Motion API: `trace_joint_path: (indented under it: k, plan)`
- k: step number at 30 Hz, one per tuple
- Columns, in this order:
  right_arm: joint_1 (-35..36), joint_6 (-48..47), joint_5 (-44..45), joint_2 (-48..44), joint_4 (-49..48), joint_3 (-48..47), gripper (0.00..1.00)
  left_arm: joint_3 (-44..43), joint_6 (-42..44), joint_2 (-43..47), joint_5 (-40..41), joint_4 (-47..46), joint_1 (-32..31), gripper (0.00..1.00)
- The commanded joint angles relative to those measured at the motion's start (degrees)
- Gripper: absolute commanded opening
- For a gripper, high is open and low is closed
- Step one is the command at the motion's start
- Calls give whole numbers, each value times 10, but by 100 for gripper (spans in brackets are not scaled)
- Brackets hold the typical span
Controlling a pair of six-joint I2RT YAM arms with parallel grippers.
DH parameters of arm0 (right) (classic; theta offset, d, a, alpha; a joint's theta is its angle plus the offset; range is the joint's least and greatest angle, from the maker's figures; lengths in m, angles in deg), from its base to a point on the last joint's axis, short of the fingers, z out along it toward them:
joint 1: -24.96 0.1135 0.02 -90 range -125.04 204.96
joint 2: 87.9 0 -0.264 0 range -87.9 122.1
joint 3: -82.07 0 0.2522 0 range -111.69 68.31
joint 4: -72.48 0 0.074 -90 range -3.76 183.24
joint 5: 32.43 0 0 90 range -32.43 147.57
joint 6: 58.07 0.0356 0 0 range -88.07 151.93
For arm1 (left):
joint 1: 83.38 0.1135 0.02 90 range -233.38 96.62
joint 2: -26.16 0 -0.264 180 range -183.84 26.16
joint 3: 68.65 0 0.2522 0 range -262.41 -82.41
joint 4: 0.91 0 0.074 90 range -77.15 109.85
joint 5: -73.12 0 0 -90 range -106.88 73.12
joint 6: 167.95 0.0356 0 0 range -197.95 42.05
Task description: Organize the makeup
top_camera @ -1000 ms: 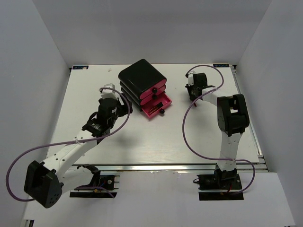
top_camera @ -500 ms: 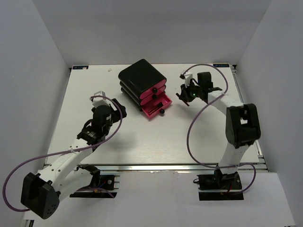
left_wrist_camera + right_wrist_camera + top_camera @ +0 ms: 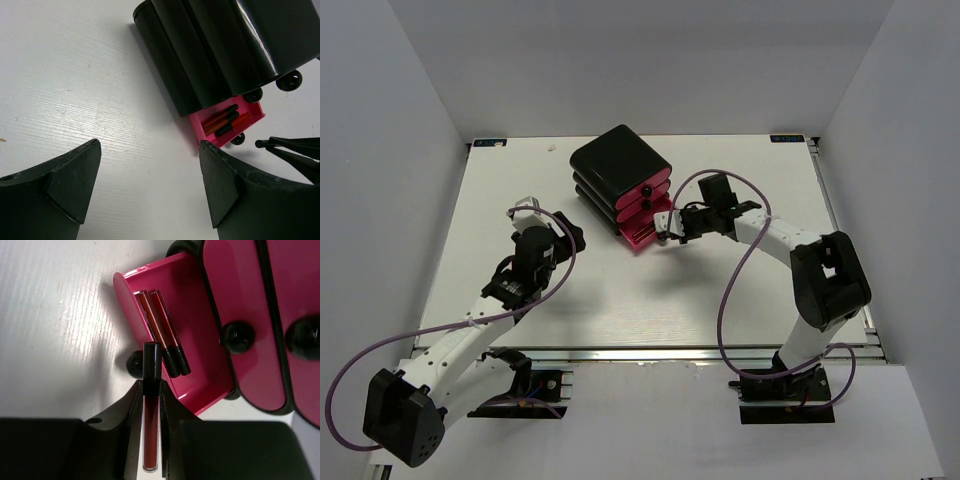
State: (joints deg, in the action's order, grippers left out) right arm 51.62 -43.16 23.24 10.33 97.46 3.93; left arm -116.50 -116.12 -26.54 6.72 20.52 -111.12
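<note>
My right gripper (image 3: 151, 390) is shut on a slim black-and-red lipstick tube (image 3: 150, 415) and holds it just in front of the open bottom pink drawer (image 3: 200, 365) of the black box (image 3: 618, 165). Two lipstick tubes (image 3: 162, 332) lie in that drawer; they also show in the left wrist view (image 3: 225, 120). In the top view the right gripper (image 3: 672, 229) is at the drawer's front. My left gripper (image 3: 150, 185) is open and empty over bare table, left of the box (image 3: 225, 45); in the top view it (image 3: 570, 236) is apart from the box. No other makeup shows.
The black box has two upper pink drawers (image 3: 295, 315), both shut, with black knobs (image 3: 236, 336). The white table (image 3: 620, 300) is walled by white panels at left, right and back. A purple cable (image 3: 720, 290) loops off each arm.
My right arm has swung left from the table's back right to the open drawer's front, carrying the lipstick tube. My left gripper has pulled back from the box, towards the near left.
</note>
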Motion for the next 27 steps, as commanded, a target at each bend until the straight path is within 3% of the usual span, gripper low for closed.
trace_joint_path:
  k: [1,6,8,12,19,21,22,23,25,27]
  plan:
    - [11,-116,25,8,-19,-25,0,6,-8,11,11,0,4,88]
    - [45,-127,75,36,-59,-44,5,8,-9,11,11,-5,5,89]
    - [56,-133,88,51,-62,-50,17,6,-8,8,9,-9,5,89]
    - [64,-132,111,68,-85,-47,30,-6,-6,-5,-10,-18,11,89]
    - [64,-56,123,61,-128,-37,33,-97,-2,-74,-88,-24,37,87]
    - [64,-31,118,47,-159,-21,34,-139,6,-110,-115,-23,52,76]
    - [63,-13,117,29,-174,-11,34,-155,11,-123,-149,-26,59,52]
    - [61,37,112,21,-189,6,33,-171,20,-136,-166,-29,74,43]
    - [59,65,103,2,-205,18,30,-216,27,-174,-197,-33,89,31]
    - [60,70,109,7,-201,29,28,-251,34,-206,-235,-41,109,30]
